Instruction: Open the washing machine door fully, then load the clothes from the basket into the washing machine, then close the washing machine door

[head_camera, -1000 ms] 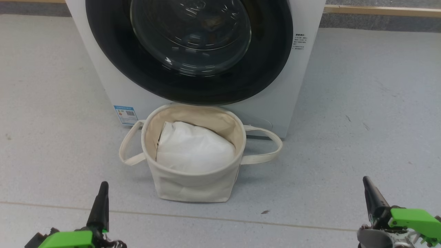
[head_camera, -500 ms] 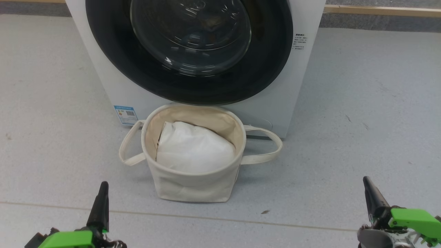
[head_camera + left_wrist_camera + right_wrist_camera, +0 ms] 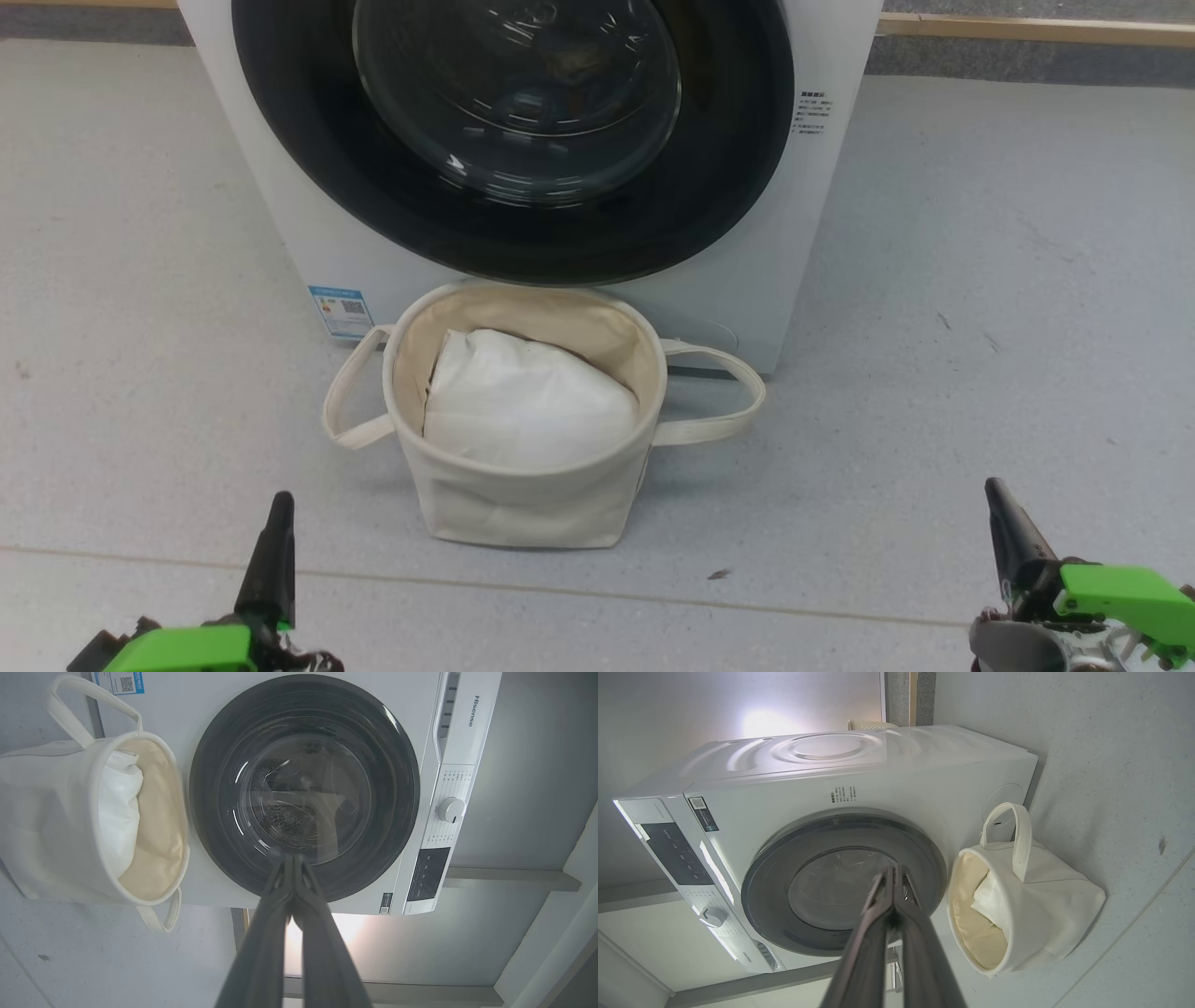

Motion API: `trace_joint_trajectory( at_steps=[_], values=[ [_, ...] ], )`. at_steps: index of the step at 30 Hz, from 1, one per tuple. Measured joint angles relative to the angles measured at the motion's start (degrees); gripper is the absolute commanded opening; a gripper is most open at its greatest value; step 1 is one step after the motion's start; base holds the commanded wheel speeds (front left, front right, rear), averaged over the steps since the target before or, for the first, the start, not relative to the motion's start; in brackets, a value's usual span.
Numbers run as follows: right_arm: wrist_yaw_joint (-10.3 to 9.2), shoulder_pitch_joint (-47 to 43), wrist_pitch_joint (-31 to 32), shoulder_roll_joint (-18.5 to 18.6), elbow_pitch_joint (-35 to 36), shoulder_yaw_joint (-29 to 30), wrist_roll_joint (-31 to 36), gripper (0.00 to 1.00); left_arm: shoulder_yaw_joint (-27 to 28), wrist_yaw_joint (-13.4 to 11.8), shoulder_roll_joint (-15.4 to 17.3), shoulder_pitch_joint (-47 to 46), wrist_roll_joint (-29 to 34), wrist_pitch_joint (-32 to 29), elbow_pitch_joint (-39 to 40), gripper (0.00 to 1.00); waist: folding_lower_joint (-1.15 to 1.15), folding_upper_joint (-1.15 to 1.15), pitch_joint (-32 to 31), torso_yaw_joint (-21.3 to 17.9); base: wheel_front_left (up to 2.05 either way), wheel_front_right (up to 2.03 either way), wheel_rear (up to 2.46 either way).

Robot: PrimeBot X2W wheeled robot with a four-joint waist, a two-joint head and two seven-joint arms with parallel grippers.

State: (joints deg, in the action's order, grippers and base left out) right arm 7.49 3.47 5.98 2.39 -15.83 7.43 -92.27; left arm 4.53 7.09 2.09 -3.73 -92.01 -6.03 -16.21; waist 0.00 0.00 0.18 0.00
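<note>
The washing machine door [image 3: 728, 187] is shown shut on the washing machine [image 3: 826, 215]. The basket [image 3: 523, 504] is set on the floor [image 3: 980, 327] just before it, with a white cloth [image 3: 523, 401] inside. The left gripper [image 3: 278, 509] and right gripper [image 3: 995, 493] are held low, with their fingers pressed together and nothing grasped.

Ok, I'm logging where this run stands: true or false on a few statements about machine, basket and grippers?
1. The washing machine door is shut. True.
2. The basket lies tipped on its side. False: it stands upright before the washing machine.
3. White cloth lies in the basket. True.
4. The left gripper grips the basket. False: its jaws are shut on nothing, apart from the basket.
5. The right gripper has its jaws wide open. False: they are shut.
</note>
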Motion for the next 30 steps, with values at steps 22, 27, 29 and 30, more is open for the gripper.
trace_joint_trajectory(
  at_steps=[22,27,29,30],
  values=[
    [0.00,0.0,0.0,0.0,0.0,0.1,0.0,0.00,0.0,0.0,0.0,0.0,0.0,0.0,0.0,0.00,0.00,0.00,0.0,0.0,0.00,0.00,0.00],
    [0.00,0.0,0.0,0.0,0.0,0.1,0.0,0.00,0.0,0.0,0.0,0.0,0.0,0.0,0.0,0.00,0.00,0.00,0.0,0.0,0.00,0.00,0.00],
    [0.00,0.0,0.0,0.0,0.0,0.1,0.0,0.00,0.0,0.0,0.0,0.0,0.0,0.0,0.0,0.00,0.00,0.00,0.0,0.0,0.00,0.00,0.00],
    [0.00,0.0,0.0,0.0,0.0,0.1,0.0,0.00,0.0,0.0,0.0,0.0,0.0,0.0,0.0,0.00,0.00,0.00,0.0,0.0,0.00,0.00,0.00]
  ],
)
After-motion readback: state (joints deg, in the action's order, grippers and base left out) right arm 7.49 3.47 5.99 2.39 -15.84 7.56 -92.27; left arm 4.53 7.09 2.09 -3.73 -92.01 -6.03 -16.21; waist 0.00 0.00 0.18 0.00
